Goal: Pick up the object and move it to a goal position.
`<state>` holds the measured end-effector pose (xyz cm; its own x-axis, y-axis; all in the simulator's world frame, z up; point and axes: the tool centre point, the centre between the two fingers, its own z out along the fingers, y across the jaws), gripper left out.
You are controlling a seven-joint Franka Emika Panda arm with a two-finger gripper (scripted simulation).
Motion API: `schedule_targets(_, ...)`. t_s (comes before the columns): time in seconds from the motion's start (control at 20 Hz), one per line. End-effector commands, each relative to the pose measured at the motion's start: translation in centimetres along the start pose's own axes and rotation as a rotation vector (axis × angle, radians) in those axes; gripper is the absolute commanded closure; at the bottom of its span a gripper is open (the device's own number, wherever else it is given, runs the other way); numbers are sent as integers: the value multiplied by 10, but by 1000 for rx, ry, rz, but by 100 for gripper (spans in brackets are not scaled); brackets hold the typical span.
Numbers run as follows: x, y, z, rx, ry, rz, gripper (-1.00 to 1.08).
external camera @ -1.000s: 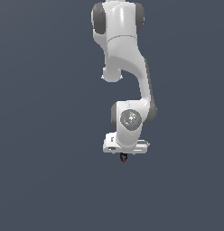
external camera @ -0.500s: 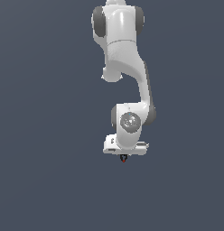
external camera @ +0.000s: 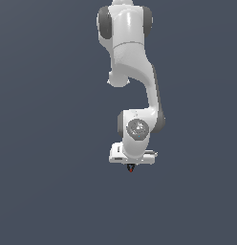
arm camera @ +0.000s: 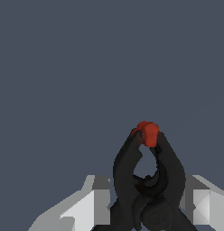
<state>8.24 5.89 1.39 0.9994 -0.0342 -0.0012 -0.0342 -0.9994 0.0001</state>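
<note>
Plain grey backdrop; clamp [arm camera: 147,180] pinched between claw [external camera: 131,166] fingers [arm camera: 86,210]

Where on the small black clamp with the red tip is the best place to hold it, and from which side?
Grip the black clamp at its thick middle, where the two arms meet, coming from the splayed handle end. The end effector pads flank it there, leaving the narrow red tip free.

Smooth, faintly glossy white plastic on the arm [external camera: 132,57]; matt black on the clamp [arm camera: 147,189], with a matt red tip [arm camera: 147,131]; flat matt grey backdrop [external camera: 48,143].
</note>
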Motion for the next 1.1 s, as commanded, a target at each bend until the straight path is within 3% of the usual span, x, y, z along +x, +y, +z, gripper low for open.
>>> schedule_targets(0.0,0,1,-3,0,1,0,108)
schedule_targets(0.5,-10,21,-45,0,1,0,108)
schedule_targets(1.05,-35,71,-151,1,1,0,108)
